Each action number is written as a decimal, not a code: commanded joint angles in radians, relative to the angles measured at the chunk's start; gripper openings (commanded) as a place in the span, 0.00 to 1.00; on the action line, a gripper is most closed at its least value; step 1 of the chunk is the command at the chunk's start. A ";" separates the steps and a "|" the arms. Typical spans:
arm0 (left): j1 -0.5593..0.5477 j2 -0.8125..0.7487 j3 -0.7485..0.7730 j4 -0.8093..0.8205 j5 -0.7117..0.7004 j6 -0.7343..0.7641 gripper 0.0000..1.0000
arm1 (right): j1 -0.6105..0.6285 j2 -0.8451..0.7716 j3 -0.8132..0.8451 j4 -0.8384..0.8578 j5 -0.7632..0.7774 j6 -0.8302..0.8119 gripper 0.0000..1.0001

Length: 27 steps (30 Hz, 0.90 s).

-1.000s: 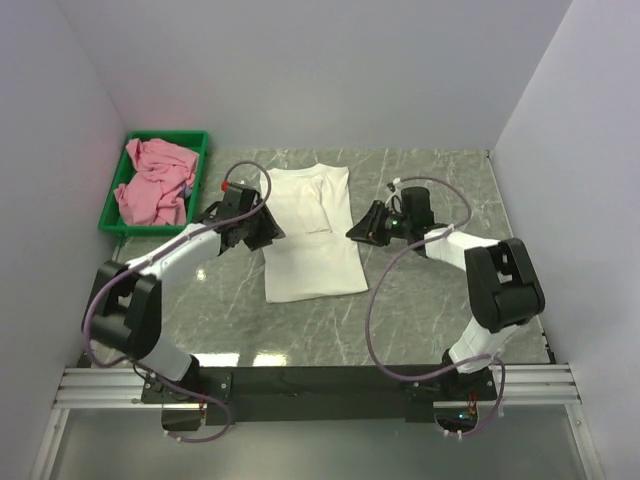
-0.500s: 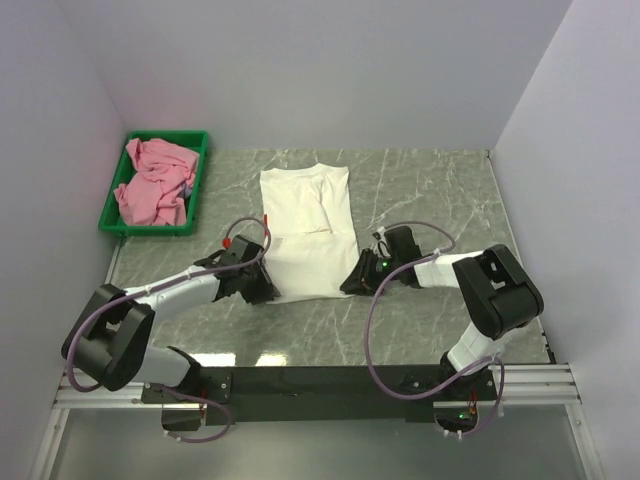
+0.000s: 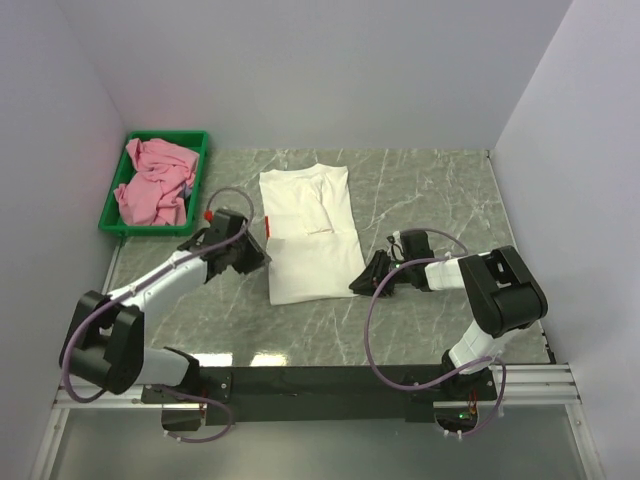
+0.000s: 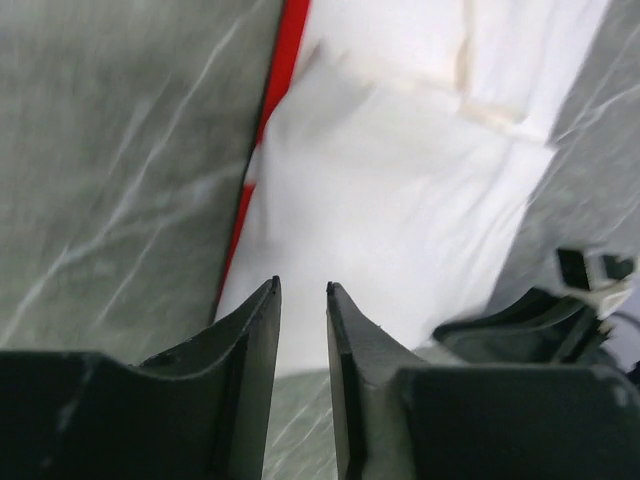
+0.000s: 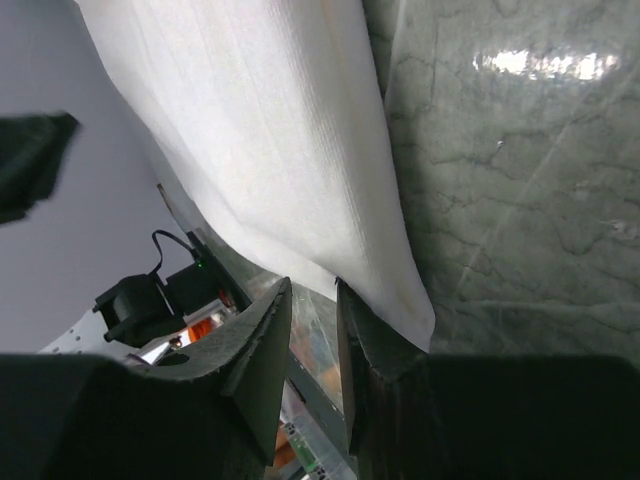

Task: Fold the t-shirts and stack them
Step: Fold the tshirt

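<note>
- The white t-shirt (image 3: 310, 240) is laid flat as a long folded strip at the middle of the marble table (image 3: 430, 190), collar end away from the arms.
- A red strip (image 4: 285, 60) is seen along its left edge.
- The pink t-shirt (image 3: 155, 185) is heaped, crumpled, in the green tray (image 3: 150, 231) at the far left, well apart from the white one.
- The left gripper (image 3: 256, 256) is held low just beside the white shirt's left edge. Its fingers (image 4: 250, 350) are parted by a narrow slit, and nothing is gripped.
- The right gripper (image 3: 358, 284) is held low at the shirt's near right corner. Its fingers (image 5: 265, 350) are set slightly apart, with no cloth seen in the gap and the hem just past the tips.
</note>
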 commanded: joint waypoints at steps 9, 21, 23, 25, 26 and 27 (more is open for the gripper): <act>0.058 0.300 0.231 0.137 0.067 0.113 0.20 | -0.003 0.018 -0.013 -0.038 0.071 -0.042 0.33; 0.182 0.495 0.397 0.120 0.095 0.162 0.20 | -0.002 0.008 -0.005 -0.045 0.078 -0.051 0.33; 0.184 0.480 0.415 0.090 0.081 0.178 0.23 | -0.002 -0.012 0.007 -0.062 0.079 -0.068 0.33; 0.184 0.427 0.412 0.076 0.078 0.188 0.29 | 0.004 -0.061 0.036 -0.119 0.099 -0.106 0.34; 0.182 0.402 0.392 0.068 0.075 0.191 0.33 | 0.006 -0.083 0.048 -0.148 0.111 -0.125 0.34; 0.181 0.347 0.382 0.044 0.064 0.195 0.41 | 0.012 -0.109 0.062 -0.180 0.128 -0.143 0.35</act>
